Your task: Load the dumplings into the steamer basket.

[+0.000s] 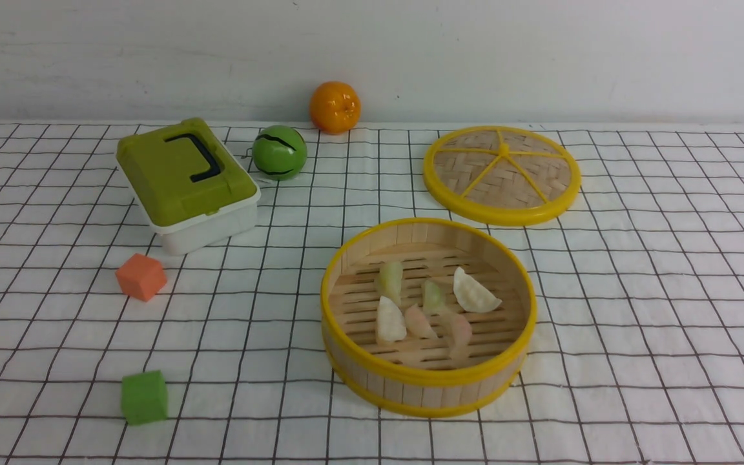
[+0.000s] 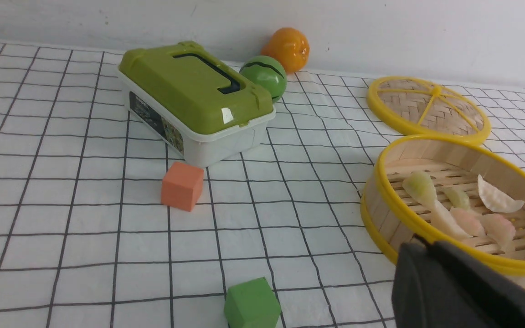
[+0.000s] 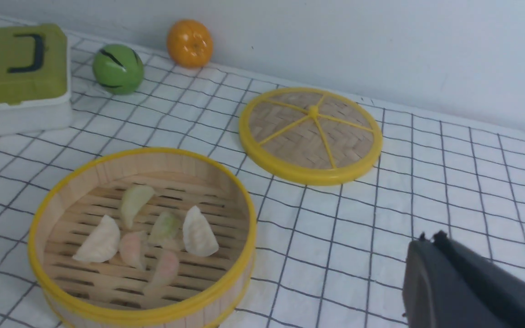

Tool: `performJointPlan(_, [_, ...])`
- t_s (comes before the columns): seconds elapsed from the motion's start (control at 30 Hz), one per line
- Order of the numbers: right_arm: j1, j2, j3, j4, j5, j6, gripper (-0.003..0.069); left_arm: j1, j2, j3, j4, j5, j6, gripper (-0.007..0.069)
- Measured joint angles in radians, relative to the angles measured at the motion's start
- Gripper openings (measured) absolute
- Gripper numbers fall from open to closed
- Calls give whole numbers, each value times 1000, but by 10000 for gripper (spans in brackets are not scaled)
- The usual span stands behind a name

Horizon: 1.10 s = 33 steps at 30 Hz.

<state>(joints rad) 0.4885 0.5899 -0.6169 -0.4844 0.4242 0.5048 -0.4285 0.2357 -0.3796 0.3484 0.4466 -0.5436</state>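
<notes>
The steamer basket (image 1: 428, 381) stands on the checked cloth a little right of centre. Several dumplings lie on its slatted floor: two pale green (image 1: 390, 279), two cream-white (image 1: 473, 292) and two pinkish (image 1: 459, 330). The basket also shows in the left wrist view (image 2: 454, 237) and the right wrist view (image 3: 153, 314). My left gripper (image 2: 419, 242) is shut and empty, its tip high above the table, to the left of the basket. My right gripper (image 3: 429, 238) is shut and empty, above the cloth to the right of the basket. Neither gripper shows in the front view.
The flat woven lid (image 1: 502, 174) lies behind the basket. A green-lidded white box (image 1: 188, 184), a green ball (image 1: 279, 152) and an orange (image 1: 334, 107) stand at the back left. An orange cube (image 1: 141, 276) and a green cube (image 1: 144, 396) lie at the front left.
</notes>
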Motion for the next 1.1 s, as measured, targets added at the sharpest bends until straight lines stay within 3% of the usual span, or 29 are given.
performJointPlan(0.17, [0, -162, 257, -75, -268, 96, -16, 0, 0, 2, 24, 0, 1, -12])
performJointPlan(0.37, [0, -235, 392, -125, -465, 112, -12, 0, 0, 2, 26, 0, 1, -12])
performJointPlan(0.87, [0, -239, 458, -140, -487, 113, -4, 0, 0, 2, 27, 1, 1, -12])
performJointPlan(0.97, [-19, -293, 486, -57, -471, 112, -4, 0, 0, 2, 27, 2, 1, -12])
performJointPlan(1.07, [-108, -385, 523, 126, -424, 63, -4, 0, 0, 2, 27, 2, 1, -12])
performJointPlan(1.1, [-116, -392, 526, 126, -424, 57, -4, 0, 0, 2, 27, 2, 1, -12])
